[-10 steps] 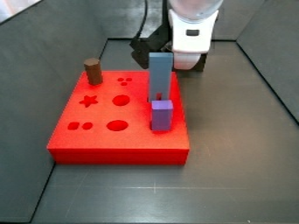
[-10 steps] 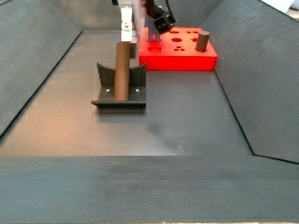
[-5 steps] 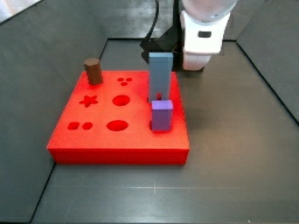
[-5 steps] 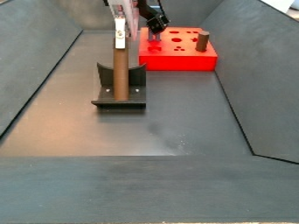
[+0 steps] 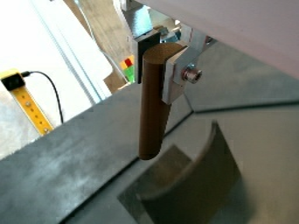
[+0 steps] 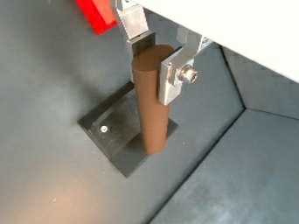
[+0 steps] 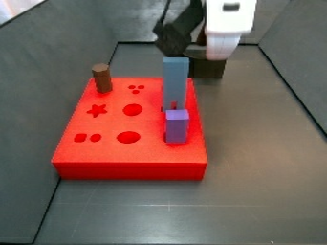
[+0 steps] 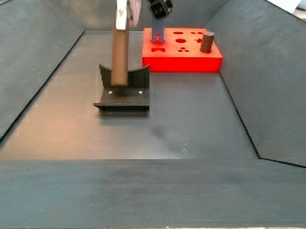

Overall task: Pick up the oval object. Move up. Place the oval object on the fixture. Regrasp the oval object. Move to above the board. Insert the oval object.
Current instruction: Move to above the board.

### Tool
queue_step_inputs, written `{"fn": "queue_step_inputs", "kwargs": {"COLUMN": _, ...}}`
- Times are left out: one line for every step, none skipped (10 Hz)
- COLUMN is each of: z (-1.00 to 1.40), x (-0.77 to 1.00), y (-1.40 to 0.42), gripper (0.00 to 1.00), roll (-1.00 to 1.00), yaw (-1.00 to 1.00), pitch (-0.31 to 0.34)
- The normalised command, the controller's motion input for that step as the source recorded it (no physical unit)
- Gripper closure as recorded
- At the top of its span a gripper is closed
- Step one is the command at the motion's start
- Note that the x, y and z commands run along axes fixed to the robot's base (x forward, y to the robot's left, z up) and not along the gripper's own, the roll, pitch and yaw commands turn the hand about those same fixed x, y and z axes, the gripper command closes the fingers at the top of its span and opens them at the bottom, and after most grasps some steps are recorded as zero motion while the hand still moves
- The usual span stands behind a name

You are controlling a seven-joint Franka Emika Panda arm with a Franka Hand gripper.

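The oval object [image 5: 149,105], a long dark-brown peg, hangs upright with my gripper [image 5: 158,66] shut on its top end. Both wrist views show the silver fingers [image 6: 176,74] clamping it. Its lower end is over the dark fixture [image 6: 111,136], close above the base plate; I cannot tell if they touch. In a side view the peg [image 8: 120,58] stands over the fixture [image 8: 123,98], with the gripper [image 8: 123,25] above it. The red board [image 8: 182,54] lies farther back. In a side view the gripper [image 7: 211,59] is behind the board [image 7: 109,144], and the peg is hidden.
On the board stand a stubby brown cylinder [image 7: 99,77], a tall blue block [image 7: 174,81] and a short purple block [image 7: 177,124]. Sloping dark walls [image 8: 42,80] enclose the grey floor.
The gripper has risen with the oval object, whose lower end has come up out of the fixture's notch. The board and its pieces have not moved.
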Motion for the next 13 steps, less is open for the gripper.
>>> {"fn": "queue_step_inputs", "kwargs": {"z": 1.00, "x": -0.04, "y": -0.14, "gripper": 1.00, "roll": -0.06, "yaw": -0.15, "pitch": -0.034}}
{"fn": "queue_step_inputs", "kwargs": {"z": 1.00, "x": -0.04, "y": -0.14, "gripper": 1.00, "roll": -0.05, "yaw": -0.16, "pitch": 0.002}}
{"fn": "queue_step_inputs", "kwargs": {"z": 1.00, "x": -0.04, "y": -0.13, "gripper": 1.00, "roll": -0.05, "yaw": -0.14, "pitch": 0.070}}
{"fn": "queue_step_inputs", "kwargs": {"z": 1.00, "x": -0.04, "y": -0.13, "gripper": 1.00, "roll": -0.04, "yaw": -0.11, "pitch": 0.128}}
{"fn": "queue_step_inputs", "kwargs": {"z": 1.00, "x": -0.04, "y": -0.12, "gripper": 1.00, "roll": -0.02, "yaw": -0.08, "pitch": 0.164}}
{"fn": "queue_step_inputs", "kwargs": {"z": 1.00, "x": -0.04, "y": -0.12, "gripper": 1.00, "roll": -0.02, "yaw": -0.04, "pitch": 0.191}}
{"fn": "queue_step_inputs", "kwargs": {"z": 1.00, "x": -0.04, "y": -0.11, "gripper": 1.00, "roll": -0.01, "yaw": -0.01, "pitch": 0.203}}
{"fn": "queue_step_inputs", "kwargs": {"z": 1.00, "x": -0.03, "y": -0.10, "gripper": 1.00, "roll": -0.01, "yaw": 0.05, "pitch": 0.210}}
{"fn": "queue_step_inputs", "kwargs": {"z": 1.00, "x": -0.02, "y": -0.10, "gripper": 1.00, "roll": -0.01, "yaw": 0.07, "pitch": 0.213}}
{"fn": "queue_step_inputs", "kwargs": {"z": 1.00, "x": -0.01, "y": -0.10, "gripper": 1.00, "roll": -0.01, "yaw": 0.10, "pitch": 0.207}}
{"fn": "queue_step_inputs", "kwargs": {"z": 1.00, "x": -0.01, "y": -0.10, "gripper": 1.00, "roll": -0.01, "yaw": 0.12, "pitch": 0.191}}
{"fn": "queue_step_inputs", "kwargs": {"z": 1.00, "x": 0.00, "y": -0.09, "gripper": 1.00, "roll": -0.01, "yaw": 0.13, "pitch": 0.167}}
{"fn": "queue_step_inputs", "kwargs": {"z": 1.00, "x": 0.00, "y": -0.08, "gripper": 1.00, "roll": -0.02, "yaw": 0.14, "pitch": 0.149}}
